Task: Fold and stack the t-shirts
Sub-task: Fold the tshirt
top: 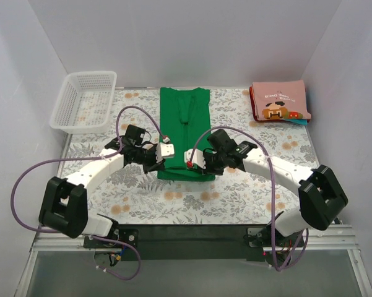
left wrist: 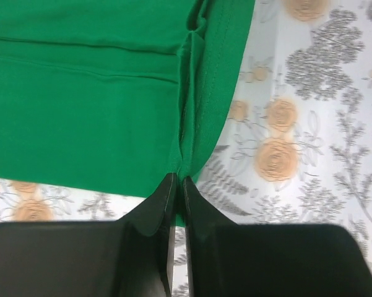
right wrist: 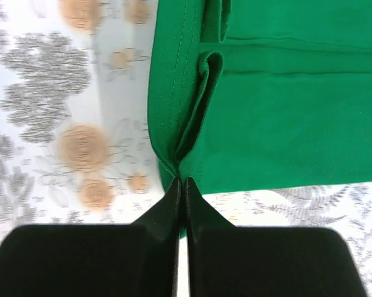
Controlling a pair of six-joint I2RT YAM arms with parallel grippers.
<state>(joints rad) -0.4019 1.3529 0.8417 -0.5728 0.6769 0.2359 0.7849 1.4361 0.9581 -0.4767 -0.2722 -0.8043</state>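
The green t-shirt (top: 184, 127) lies folded into a long strip in the middle of the table, collar end far. My left gripper (top: 160, 157) is shut on its near left corner; in the left wrist view the gripper (left wrist: 178, 179) pinches the green t-shirt (left wrist: 80, 117) at its hem. My right gripper (top: 197, 162) is shut on the near right corner; in the right wrist view the gripper (right wrist: 181, 180) pinches a bunched fold of the green t-shirt (right wrist: 285, 124). The pink t-shirt (top: 278, 102) lies folded at the far right on the teal t-shirt (top: 302, 121), of which only an edge shows.
A white mesh basket (top: 84, 102) stands at the far left corner. The table has a floral cloth (top: 173, 198). White walls close in the left, back and right sides.
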